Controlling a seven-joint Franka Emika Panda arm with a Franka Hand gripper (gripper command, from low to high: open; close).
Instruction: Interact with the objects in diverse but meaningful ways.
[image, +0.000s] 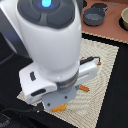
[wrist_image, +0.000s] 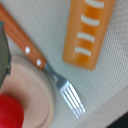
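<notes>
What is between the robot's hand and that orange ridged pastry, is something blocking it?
Nothing visible blocks it. In the wrist view the ridged pastry lies bare on the woven mat, with the fork beside it and apart from it, not across it. The gripper's fingers do not show in either view, so how near they are cannot be told.

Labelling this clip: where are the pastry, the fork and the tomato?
pastry (wrist_image: 89, 34), wrist view, middle of its ridged top.
fork (wrist_image: 70, 96), wrist view, metal tines.
tomato (wrist_image: 10, 112), wrist view, red side at the picture's edge.
</notes>
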